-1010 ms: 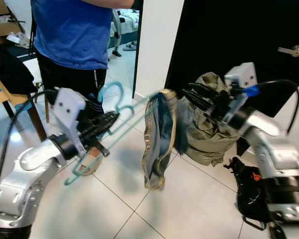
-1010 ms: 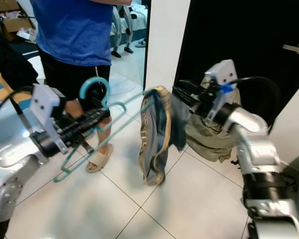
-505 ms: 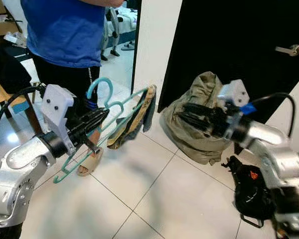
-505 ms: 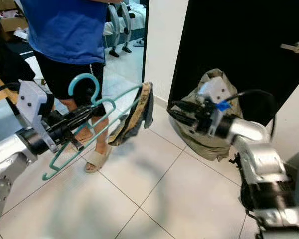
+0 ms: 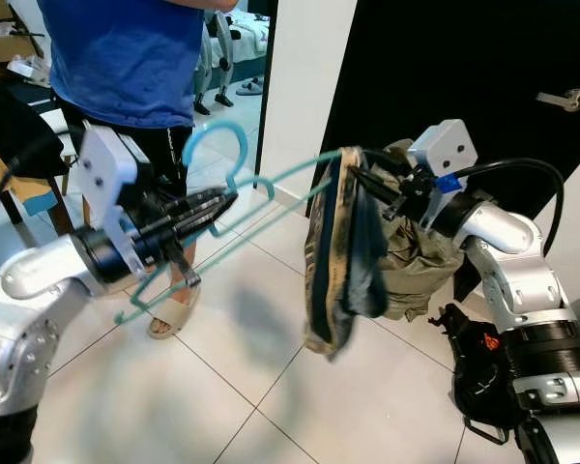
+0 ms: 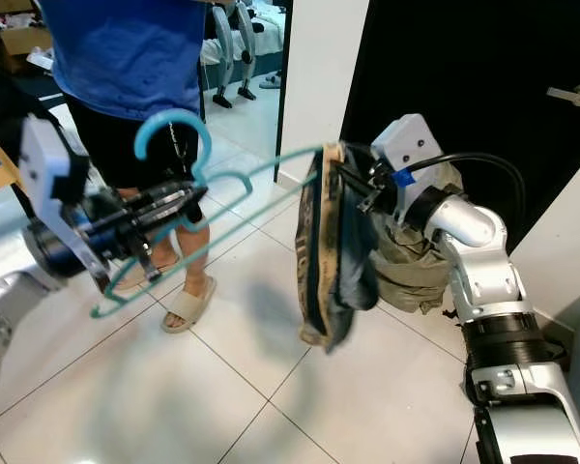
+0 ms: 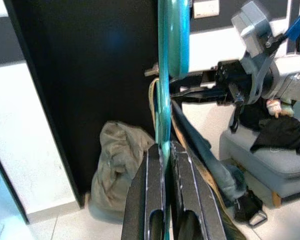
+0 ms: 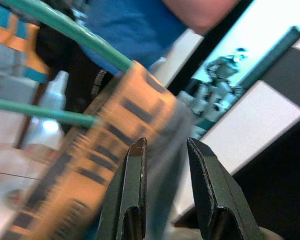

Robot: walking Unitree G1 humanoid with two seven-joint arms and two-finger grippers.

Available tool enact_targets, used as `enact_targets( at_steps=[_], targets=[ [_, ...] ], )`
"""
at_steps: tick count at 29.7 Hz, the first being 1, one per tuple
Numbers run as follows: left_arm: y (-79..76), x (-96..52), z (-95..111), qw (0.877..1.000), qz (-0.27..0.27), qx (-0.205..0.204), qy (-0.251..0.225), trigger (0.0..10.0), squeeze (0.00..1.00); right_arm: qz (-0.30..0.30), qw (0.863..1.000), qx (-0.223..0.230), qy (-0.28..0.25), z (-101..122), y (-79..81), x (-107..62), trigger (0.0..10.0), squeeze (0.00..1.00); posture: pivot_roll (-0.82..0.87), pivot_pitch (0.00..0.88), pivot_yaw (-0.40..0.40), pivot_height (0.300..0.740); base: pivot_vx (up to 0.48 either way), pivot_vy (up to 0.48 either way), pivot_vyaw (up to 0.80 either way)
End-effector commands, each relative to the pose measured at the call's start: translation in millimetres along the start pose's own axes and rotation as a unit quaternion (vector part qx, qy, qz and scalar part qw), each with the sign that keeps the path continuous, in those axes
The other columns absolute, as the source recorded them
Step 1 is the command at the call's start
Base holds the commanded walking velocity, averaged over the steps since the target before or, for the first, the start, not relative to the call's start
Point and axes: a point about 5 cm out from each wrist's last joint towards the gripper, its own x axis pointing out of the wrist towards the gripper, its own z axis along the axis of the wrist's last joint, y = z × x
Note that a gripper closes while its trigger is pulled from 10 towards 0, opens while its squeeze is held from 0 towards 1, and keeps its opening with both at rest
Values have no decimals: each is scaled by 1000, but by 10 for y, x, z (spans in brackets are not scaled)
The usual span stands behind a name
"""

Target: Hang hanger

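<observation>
A teal plastic hanger (image 5: 271, 198) runs across the middle of the scene, its hook (image 5: 217, 140) pointing up. My left gripper (image 5: 227, 201) is shut on it near the hook; in the left wrist view the black fingers (image 7: 147, 165) pinch the teal bar. A blue-grey garment with a tan patterned waistband (image 5: 338, 261) hangs from the hanger's far end. My right gripper (image 5: 362, 179) is at the top of this garment, open, and grey-blue cloth (image 8: 162, 125) shows between its fingers in the right wrist view.
A person in a blue shirt (image 5: 126, 58) stands close behind the left arm, one sandalled foot (image 5: 169, 314) on the tiles. A black door (image 5: 445, 58) with a handle (image 5: 564, 98) is behind the right arm, an olive cloth heap (image 5: 416, 271) at its foot. A black bag (image 5: 478, 377) lies on the floor.
My right gripper has risen from beside the olive heap to the garment's top. The left gripper has lifted the hanger, and the garment now hangs long from its far end.
</observation>
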Motion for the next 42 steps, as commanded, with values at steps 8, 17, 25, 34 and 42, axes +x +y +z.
enact_targets(
  at_steps=[8,17,25,34,42],
  targets=[
    [60,-81,-77,999,-40,-22,19,10000,0,23,999,-35,13,110,-337,-267,10000,0,-37,171,-130,740,0,0,0],
    [-75,-358,-170,991,-85,-54,83,10000,0,175,979,-67,82,-19,-44,-584,10000,0,-59,203,-133,740,0,0,0],
    [-111,-411,-115,990,-94,-65,80,10000,0,255,960,-73,90,-55,114,-650,10000,0,-81,205,-140,740,0,0,0],
    [-190,-395,-53,989,-109,-75,66,10000,0,278,953,-83,81,-25,58,-553,10000,0,-83,203,-160,740,0,0,0],
    [-256,-350,-36,988,-120,-83,55,10000,0,286,952,-68,87,19,-49,-528,10000,0,-108,205,-157,740,0,0,0]
  ],
)
